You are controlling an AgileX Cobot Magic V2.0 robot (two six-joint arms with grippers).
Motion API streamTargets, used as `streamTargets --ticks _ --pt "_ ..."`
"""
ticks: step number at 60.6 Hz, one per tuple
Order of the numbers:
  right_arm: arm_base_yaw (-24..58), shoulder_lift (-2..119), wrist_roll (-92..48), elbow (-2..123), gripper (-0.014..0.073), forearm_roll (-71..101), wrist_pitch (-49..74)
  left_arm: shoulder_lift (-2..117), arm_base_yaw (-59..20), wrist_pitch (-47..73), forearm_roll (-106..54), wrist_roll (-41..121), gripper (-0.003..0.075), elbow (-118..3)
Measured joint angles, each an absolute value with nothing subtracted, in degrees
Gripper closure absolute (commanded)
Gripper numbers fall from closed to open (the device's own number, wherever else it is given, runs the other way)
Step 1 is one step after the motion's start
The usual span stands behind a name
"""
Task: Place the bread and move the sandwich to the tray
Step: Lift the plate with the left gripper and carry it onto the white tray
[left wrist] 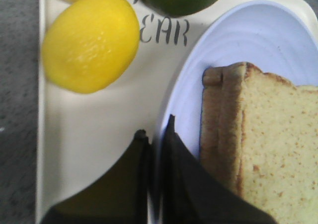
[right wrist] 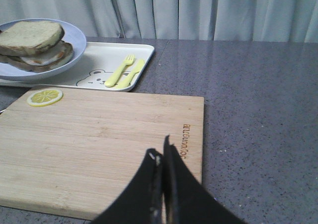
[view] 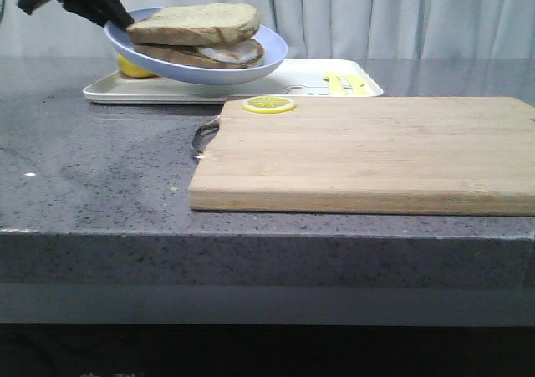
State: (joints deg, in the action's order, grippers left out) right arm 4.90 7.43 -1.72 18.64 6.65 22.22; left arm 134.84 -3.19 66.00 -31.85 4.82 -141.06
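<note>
The scene is viewed from 3 cameras. The front view is taken low, near the desk [view: 100, 176] edge, facing forward toward the far curtain [view: 401, 13], with the cutting board [view: 368, 151] nearest. The left wrist view is aimed steeply down and very close at the tray [left wrist: 94, 134] and the blue plate [left wrist: 238, 40]. The right wrist view is set farther back above the board's near right, angled toward the curtain. Tray and plate are shared by all 3; the board by 2.
</note>
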Motion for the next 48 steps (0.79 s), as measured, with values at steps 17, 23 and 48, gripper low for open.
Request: streamTargets --ticks 17,23,48 --pt "4.90 7.43 -1.72 18.64 0.0662 6.65 22.22 147.51 -3.79 67.53 -35.78 -0.93 0.0739 -156.64" --pt "4.90 7.43 -1.72 18.64 0.0662 6.65 22.22 148.63 -3.79 68.03 -35.78 -1.19 0.0739 -157.09" --pt "4.90 7.43 -1.72 18.64 0.0662 6.65 22.22 149.68 -3.79 67.66 -38.18 -1.92 0.0426 -157.46"
